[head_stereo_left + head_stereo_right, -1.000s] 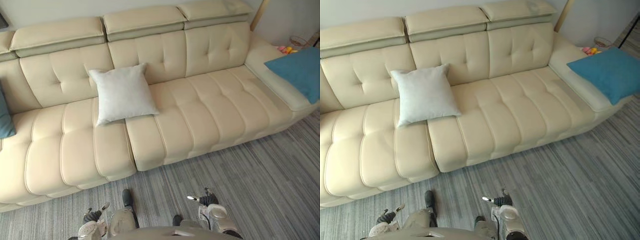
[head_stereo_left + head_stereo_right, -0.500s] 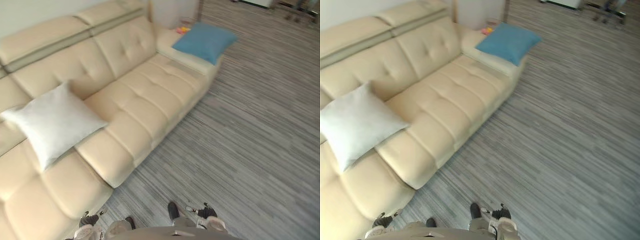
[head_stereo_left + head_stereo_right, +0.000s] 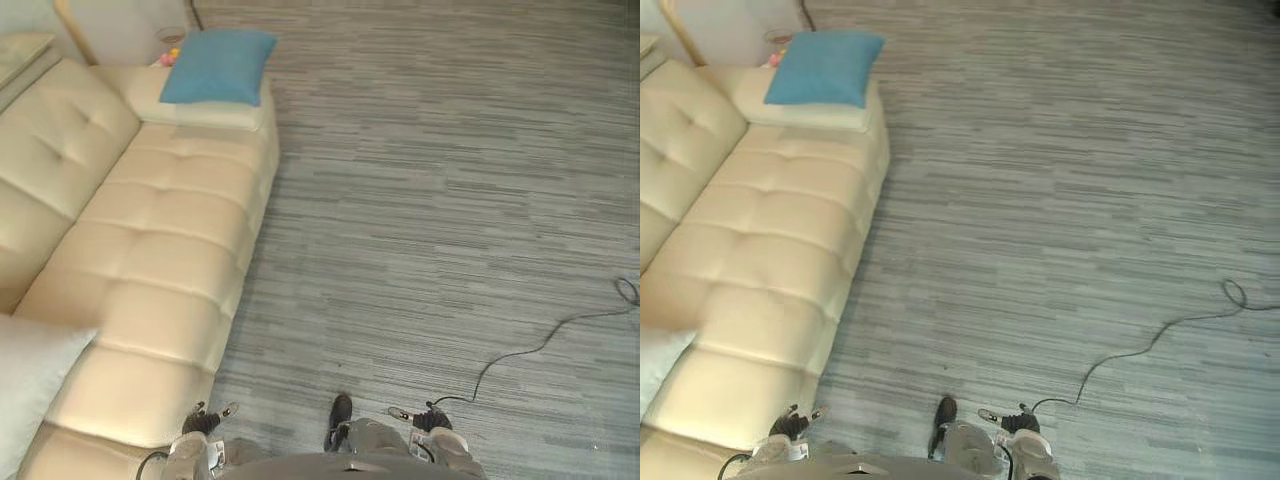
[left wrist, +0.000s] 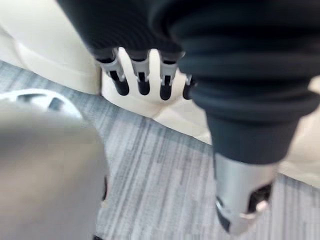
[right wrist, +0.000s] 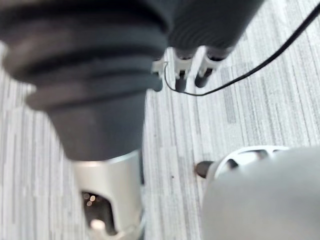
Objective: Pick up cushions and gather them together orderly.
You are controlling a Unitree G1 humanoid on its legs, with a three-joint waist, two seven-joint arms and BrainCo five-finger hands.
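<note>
— So, where are the cushions seen?
— A blue cushion [image 3: 218, 66] is laid flat on the wide arm at the far end of the cream sofa [image 3: 150, 260]. A white cushion [image 3: 30, 385] is set on the seat at the near end, well apart from it.
— And how are the hands held?
— The left hand [image 4: 142, 75] is hung beside the sofa's front edge, fingers straight, nothing gripped. The right hand [image 5: 205, 67] is held over the grey striped floor [image 3: 450, 200], fingers likewise loose and unfilled.

I see the cream sofa [image 3: 150, 260] on my left: a blue cushion [image 3: 218, 66] lies on its far end, a white cushion [image 3: 30, 370] on the near seat.
</note>
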